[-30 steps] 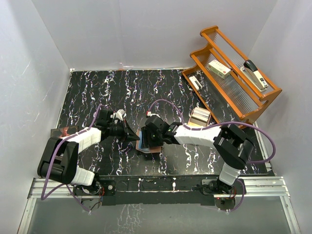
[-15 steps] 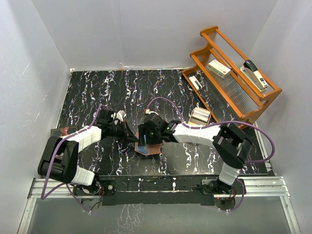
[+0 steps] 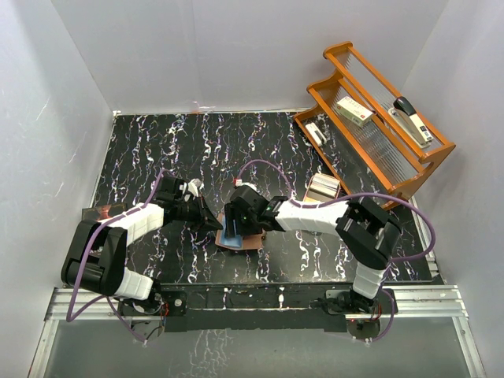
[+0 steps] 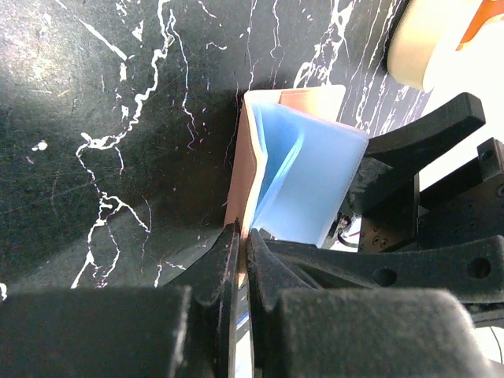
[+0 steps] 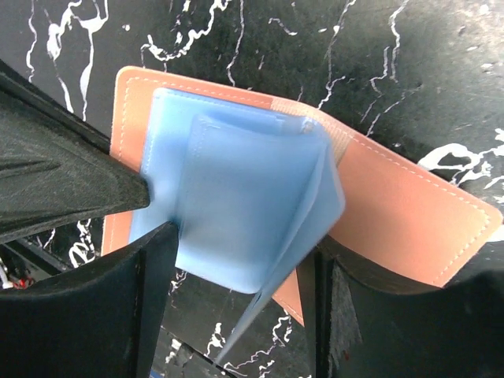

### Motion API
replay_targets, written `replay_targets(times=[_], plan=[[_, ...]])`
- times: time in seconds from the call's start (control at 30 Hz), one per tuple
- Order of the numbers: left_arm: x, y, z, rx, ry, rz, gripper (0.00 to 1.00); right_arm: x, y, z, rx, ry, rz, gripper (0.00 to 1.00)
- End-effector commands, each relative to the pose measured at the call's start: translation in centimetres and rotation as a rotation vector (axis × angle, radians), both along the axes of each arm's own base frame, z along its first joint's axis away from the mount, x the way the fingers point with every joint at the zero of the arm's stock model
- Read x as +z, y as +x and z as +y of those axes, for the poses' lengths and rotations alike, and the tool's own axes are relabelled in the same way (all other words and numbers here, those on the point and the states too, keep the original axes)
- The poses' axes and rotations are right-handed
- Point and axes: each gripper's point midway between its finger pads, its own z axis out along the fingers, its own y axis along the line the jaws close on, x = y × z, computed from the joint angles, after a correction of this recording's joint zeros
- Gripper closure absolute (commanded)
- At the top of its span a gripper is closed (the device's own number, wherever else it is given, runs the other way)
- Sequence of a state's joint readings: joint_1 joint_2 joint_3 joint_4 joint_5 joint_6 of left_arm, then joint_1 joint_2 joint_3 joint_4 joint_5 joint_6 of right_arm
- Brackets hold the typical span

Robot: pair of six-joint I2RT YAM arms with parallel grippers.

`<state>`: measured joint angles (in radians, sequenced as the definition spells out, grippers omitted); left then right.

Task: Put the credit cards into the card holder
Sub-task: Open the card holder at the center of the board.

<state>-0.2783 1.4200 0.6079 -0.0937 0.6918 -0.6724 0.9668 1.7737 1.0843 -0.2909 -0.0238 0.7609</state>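
Note:
The card holder (image 3: 246, 242) lies open on the black marbled table, salmon-brown leather (image 5: 409, 213) outside and blue inner pocket leaves (image 5: 236, 197) standing up. My left gripper (image 3: 211, 222) is shut on the holder's left cover edge (image 4: 239, 181), its jaws (image 4: 242, 236) pinching the leather. My right gripper (image 3: 234, 227) is right above the holder, open, with its fingers (image 5: 150, 307) straddling the blue leaves (image 4: 311, 173). A thin blue sheet (image 5: 260, 331) hangs between them; I cannot tell whether it is a card or a pocket. No loose credit card shows clearly.
A tan rounded part of my right arm shows in the left wrist view (image 4: 417, 47). An orange wooden rack (image 3: 378, 134) with a stapler (image 3: 413, 118) stands at the back right. A dark reddish flat item (image 3: 102, 211) lies at the table's left edge.
My right gripper has moved a little left and down over the holder, close against the left gripper. The holder has shifted slightly left, and its blue leaves show more.

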Motion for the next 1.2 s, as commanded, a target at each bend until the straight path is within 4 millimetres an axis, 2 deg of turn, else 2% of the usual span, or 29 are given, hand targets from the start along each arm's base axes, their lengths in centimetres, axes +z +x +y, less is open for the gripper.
replay_targets(times=[0.0, 0.07, 0.3, 0.43, 0.53, 0.63, 0.73, 0.87, 1.0, 1.17], plan=[[0.7, -0.4, -0.3, -0.025, -0.022, 0.009, 1.00, 0.8, 1.7, -1.3, -0.060, -0.061, -0.089, 0.42], [0.8, -0.4, -0.4, -0.027, -0.028, 0.006, 1.00, 1.9, 1.8, -1.6, -0.061, -0.055, -0.112, 0.42], [0.5, -0.5, -0.2, -0.022, -0.011, 0.008, 1.00, 4.0, 2.4, -3.2, -0.089, -0.105, -0.163, 0.32], [0.3, -0.7, 0.0, -0.020, -0.003, 0.010, 1.00, 6.2, 3.1, -4.2, -0.116, -0.138, -0.207, 0.25], [0.2, -0.8, 0.0, -0.021, 0.002, 0.010, 1.00, 8.1, 3.1, -4.0, -0.109, -0.109, -0.226, 0.25], [0.1, -0.8, 0.1, -0.020, 0.007, 0.010, 1.00, 9.2, 3.0, -3.2, -0.096, -0.056, -0.233, 0.32], [0.0, -0.7, 0.1, -0.014, 0.004, 0.012, 1.00, 9.1, 2.8, -2.3, -0.081, -0.007, -0.221, 0.45], [0.0, -0.7, 0.0, -0.010, 0.000, 0.014, 1.00, 7.9, 2.3, -1.2, -0.063, 0.036, -0.182, 0.58], [0.0, -0.7, 0.0, -0.009, -0.004, 0.017, 1.00, 6.4, 1.8, -0.1, -0.038, 0.059, -0.136, 0.61], [-0.2, -0.6, 0.1, -0.002, 0.006, 0.020, 1.00, 3.5, 1.4, 0.0, -0.027, 0.026, -0.094, 0.61]])
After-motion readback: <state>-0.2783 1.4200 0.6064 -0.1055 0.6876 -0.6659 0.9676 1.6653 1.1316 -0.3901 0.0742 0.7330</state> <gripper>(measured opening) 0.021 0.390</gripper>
